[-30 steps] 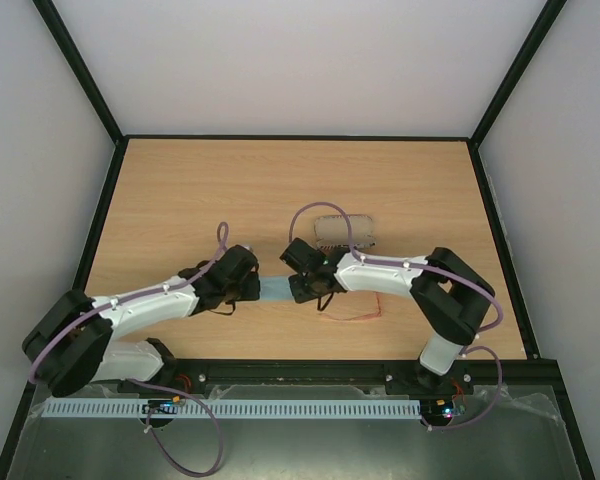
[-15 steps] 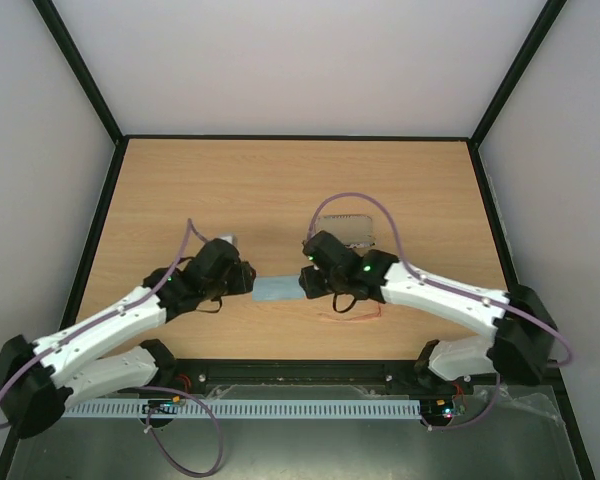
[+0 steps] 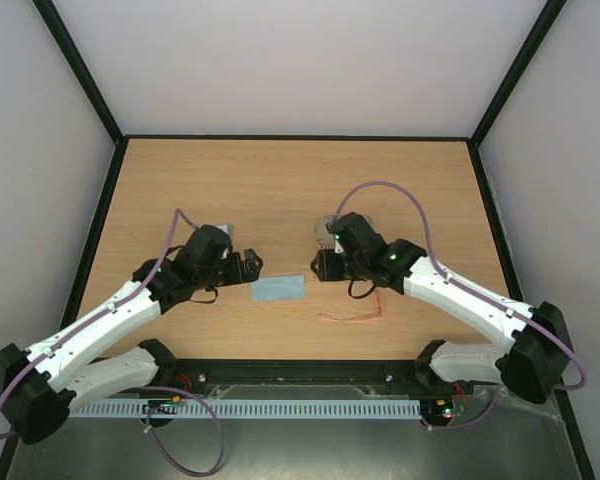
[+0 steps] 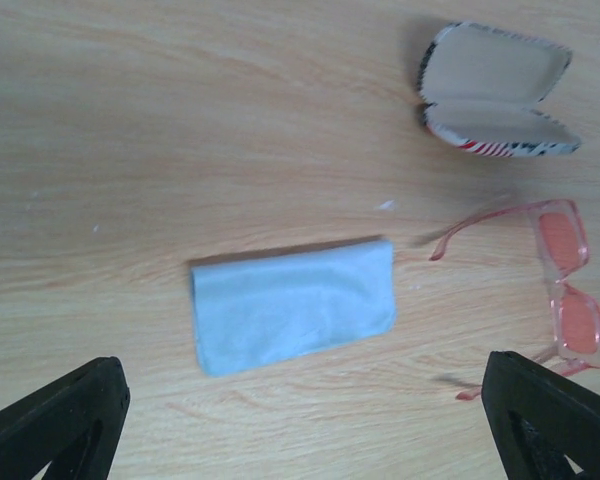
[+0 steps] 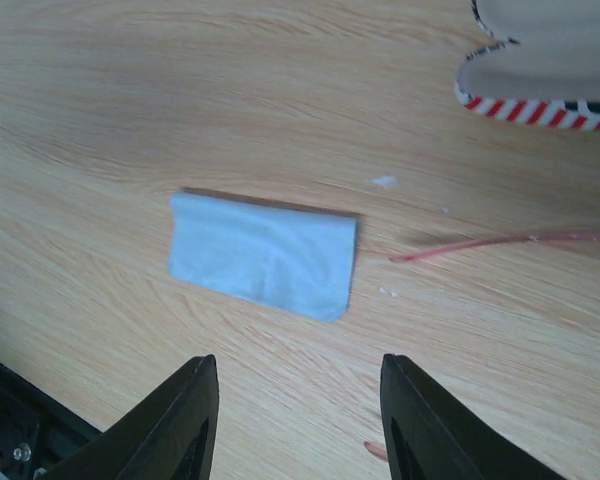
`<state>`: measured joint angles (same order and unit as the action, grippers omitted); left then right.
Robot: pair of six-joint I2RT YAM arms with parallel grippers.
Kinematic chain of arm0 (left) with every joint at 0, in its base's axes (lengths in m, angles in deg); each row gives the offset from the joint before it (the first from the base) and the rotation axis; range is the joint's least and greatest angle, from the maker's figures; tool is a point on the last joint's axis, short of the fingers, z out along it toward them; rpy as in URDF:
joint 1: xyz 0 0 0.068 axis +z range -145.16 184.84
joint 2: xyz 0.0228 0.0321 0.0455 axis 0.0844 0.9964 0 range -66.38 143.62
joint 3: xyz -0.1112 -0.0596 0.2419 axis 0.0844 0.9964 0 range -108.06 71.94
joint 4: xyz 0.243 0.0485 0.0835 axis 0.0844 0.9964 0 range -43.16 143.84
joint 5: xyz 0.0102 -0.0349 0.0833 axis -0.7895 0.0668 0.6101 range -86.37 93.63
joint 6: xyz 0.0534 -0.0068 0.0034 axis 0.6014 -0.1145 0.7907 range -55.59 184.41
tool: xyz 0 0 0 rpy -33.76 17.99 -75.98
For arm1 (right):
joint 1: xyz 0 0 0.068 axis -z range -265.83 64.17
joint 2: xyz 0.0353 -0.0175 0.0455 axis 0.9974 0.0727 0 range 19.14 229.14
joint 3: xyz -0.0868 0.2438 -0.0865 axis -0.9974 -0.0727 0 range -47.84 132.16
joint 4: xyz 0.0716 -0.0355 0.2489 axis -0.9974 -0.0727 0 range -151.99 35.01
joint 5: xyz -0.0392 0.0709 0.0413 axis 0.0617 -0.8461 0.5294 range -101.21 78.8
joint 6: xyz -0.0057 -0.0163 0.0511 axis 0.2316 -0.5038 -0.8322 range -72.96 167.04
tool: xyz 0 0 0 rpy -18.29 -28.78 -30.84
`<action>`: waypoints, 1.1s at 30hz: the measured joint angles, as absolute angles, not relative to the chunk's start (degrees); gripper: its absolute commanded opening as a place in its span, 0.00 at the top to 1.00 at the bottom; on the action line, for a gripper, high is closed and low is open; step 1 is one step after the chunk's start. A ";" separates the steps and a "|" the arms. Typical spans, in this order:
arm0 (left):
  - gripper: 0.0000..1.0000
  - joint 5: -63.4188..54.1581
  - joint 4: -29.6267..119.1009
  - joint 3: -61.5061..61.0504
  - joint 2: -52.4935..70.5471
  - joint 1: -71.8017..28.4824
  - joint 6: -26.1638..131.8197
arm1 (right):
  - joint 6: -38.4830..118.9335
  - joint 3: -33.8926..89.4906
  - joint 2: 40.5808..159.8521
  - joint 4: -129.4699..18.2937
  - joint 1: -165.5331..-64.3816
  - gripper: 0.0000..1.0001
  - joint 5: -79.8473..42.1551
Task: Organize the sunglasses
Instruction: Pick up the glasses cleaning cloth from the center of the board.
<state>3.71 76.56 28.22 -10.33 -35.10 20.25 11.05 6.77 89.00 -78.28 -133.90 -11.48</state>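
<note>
Left gripper [image 4: 305, 425] spread wide and right gripper [image 5: 300, 420] parted, both empty, hover over the folded cloth [image 4: 295, 305]. In the left wrist view, the sunglasses [image 4: 562, 282] lie unfolded at its three o'clock and the open case [image 4: 495, 90] toward one o'clock. Likely next is a delicate pinch on the thin frame.

Folded blue cloth [image 4: 295, 303] lies apart from open striped case [image 4: 495, 90].
</note>
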 measured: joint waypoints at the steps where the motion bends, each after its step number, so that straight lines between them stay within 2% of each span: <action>1: 0.01 3.05 76.84 28.98 -10.39 -34.25 20.27 | 10.99 5.86 89.20 -78.17 -132.57 0.53 -13.10; 8: 0.00 -1.76 78.28 29.57 -9.13 -27.63 21.82 | 11.47 6.82 91.49 -78.17 -126.87 0.55 -18.43; 16: 0.01 -9.10 81.52 23.85 0.78 -20.28 21.49 | 11.42 12.68 98.73 -79.94 -121.80 0.60 -26.38; 25: 0.01 -18.13 86.43 16.61 9.45 -19.10 17.62 | 11.16 21.05 102.92 -89.91 -121.97 0.59 -30.54; 33: 0.01 -19.96 84.14 16.20 15.42 -18.86 20.38 | 11.82 16.09 102.99 -88.79 -122.41 0.59 -32.22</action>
<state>-19.96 84.14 16.20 15.42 -18.86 20.38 11.82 16.09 102.99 -88.79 -122.41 -32.22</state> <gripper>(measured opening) 0.988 0.414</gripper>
